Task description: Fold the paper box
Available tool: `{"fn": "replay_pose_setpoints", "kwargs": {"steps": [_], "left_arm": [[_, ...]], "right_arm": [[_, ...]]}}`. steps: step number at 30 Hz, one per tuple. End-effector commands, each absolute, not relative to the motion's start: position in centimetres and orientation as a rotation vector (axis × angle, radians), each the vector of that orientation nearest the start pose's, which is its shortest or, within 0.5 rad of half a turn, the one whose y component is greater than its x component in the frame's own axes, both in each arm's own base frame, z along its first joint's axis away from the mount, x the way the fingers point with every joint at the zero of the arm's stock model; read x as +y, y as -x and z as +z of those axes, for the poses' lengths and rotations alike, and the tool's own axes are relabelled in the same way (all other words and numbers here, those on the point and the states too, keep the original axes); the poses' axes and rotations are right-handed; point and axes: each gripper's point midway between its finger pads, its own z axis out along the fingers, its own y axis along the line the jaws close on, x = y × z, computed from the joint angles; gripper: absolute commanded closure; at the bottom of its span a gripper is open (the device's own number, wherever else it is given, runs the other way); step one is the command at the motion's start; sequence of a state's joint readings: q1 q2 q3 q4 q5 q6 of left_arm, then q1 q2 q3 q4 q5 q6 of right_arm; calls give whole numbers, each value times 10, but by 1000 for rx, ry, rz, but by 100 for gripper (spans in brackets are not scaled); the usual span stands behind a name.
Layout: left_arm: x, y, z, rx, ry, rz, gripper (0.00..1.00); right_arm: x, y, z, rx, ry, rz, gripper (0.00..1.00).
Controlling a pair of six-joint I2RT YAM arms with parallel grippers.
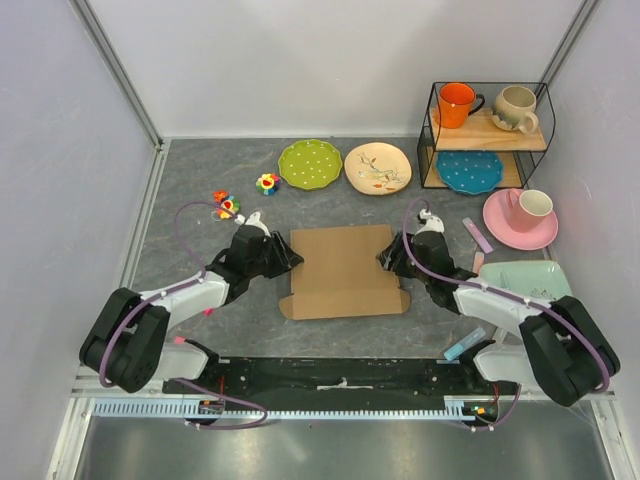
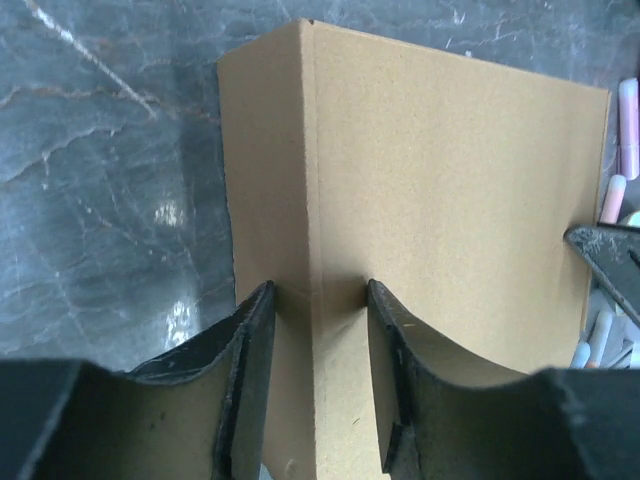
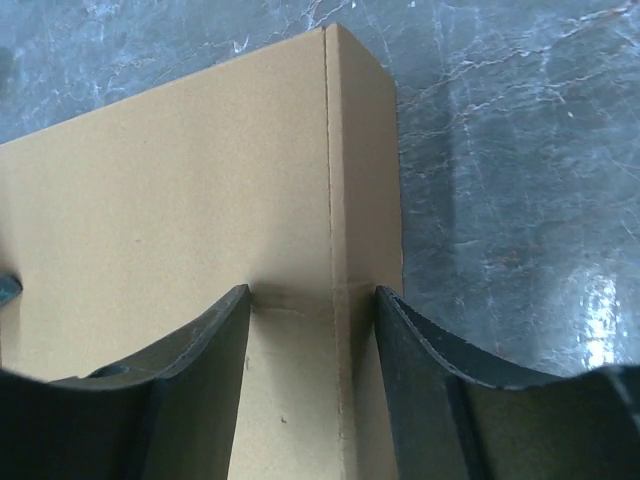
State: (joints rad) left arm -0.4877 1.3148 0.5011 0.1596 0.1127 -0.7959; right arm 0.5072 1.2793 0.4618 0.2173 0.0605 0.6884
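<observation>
The plain brown corrugated cardboard paper box (image 1: 345, 270) is lying mid-table on the grey marbled tabletop (image 1: 200, 190), flanked by both arms. The left gripper (image 1: 288, 262) is straddling the box's left side crease with its fingers parted, clamping nothing, and the right gripper (image 1: 388, 260) is doing likewise over the right crease. Judging from this, the side flaps are likely springing back flat if pressure is coming off too soon. Uneven pushing from the two sides could be skewing or sliding the light sheet across the smooth surface, or buckling the cardboard away from its scored line.
</observation>
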Motion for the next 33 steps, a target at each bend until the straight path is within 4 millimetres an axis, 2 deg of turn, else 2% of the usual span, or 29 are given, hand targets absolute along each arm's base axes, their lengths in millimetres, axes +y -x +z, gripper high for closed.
{"fn": "replay_pose_setpoints", "kwargs": {"steps": [1,5,7,10,12,14,18,19,21,22,23,24,25,27,30,31,33], "left_arm": [[-214,-267,40,2382,271,-875,58],[-215,-278,45,2355,272,-861,67],[-216,-279,48,2361,270,-856,67],[-214,-283,55,2358,279,-830,59],[-210,-285,70,2315,286,-821,50],[-206,-283,83,2287,286,-817,43],[-206,-270,90,2282,267,-861,41],[-203,-262,81,2304,277,-861,40],[-204,-256,80,2287,279,-901,41],[-201,-247,67,2310,285,-898,43],[-203,-245,66,2297,285,-927,47],[-203,-242,61,2301,289,-935,50],[-201,-235,51,2324,297,-937,57],[-203,-232,48,2326,306,-962,62],[-202,-228,39,2339,312,-947,73],[-200,-227,36,2345,317,-938,78],[-200,-227,36,2342,320,-937,81]], "right_arm": [[174,-257,29,2317,-255,635,44],[175,-252,34,2294,-287,684,48],[172,-251,35,2293,-296,666,44],[162,-261,53,2238,-313,602,28],[159,-267,72,2191,-305,588,21],[162,-270,88,2174,-285,595,20],[165,-262,87,2203,-237,622,20],[168,-254,79,2224,-222,651,21],[170,-249,74,2220,-217,685,27],[168,-243,64,2237,-225,688,31],[168,-240,60,2243,-228,697,34],[169,-233,53,2257,-226,717,42],[168,-231,49,2263,-235,723,46],[166,-226,41,2275,-245,718,53],[160,-224,35,2280,-255,688,62],[160,-224,35,2278,-253,688,63],[156,-224,33,2273,-258,665,62]]}}
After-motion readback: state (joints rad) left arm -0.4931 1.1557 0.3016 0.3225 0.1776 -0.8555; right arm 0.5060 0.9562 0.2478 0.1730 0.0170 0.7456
